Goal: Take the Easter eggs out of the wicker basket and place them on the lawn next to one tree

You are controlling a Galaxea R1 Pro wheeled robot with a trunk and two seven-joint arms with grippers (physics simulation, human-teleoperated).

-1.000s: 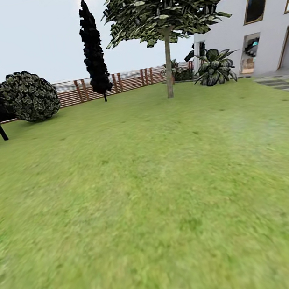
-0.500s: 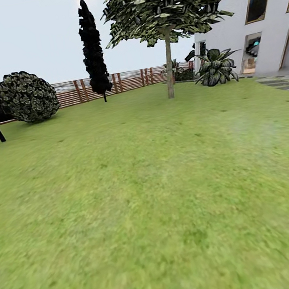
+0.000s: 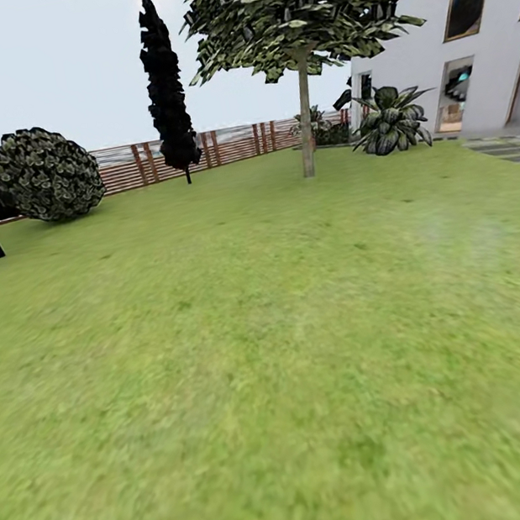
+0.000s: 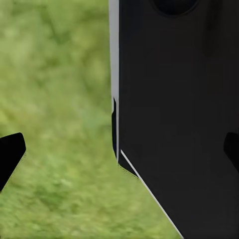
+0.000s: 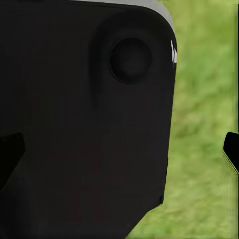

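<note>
Green lawn [image 3: 277,359] across the head view, leafy tree [image 3: 304,124] at one o'clock, wooden fence [image 3: 223,147] at twelve; left wrist: left gripper [image 4: 119,149] fingertips spread wide over grass; right wrist: right gripper [image 5: 119,149] likewise open, empty.

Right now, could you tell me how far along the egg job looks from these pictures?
Nothing looks done yet. The head view shows open lawn, a leafy tree, a fence and a house, with no basket or eggs in sight. In hand: both wrist views show widely parted fingertips with nothing between them. Left: finding the basket and moving all three eggs beside one tree.
</note>
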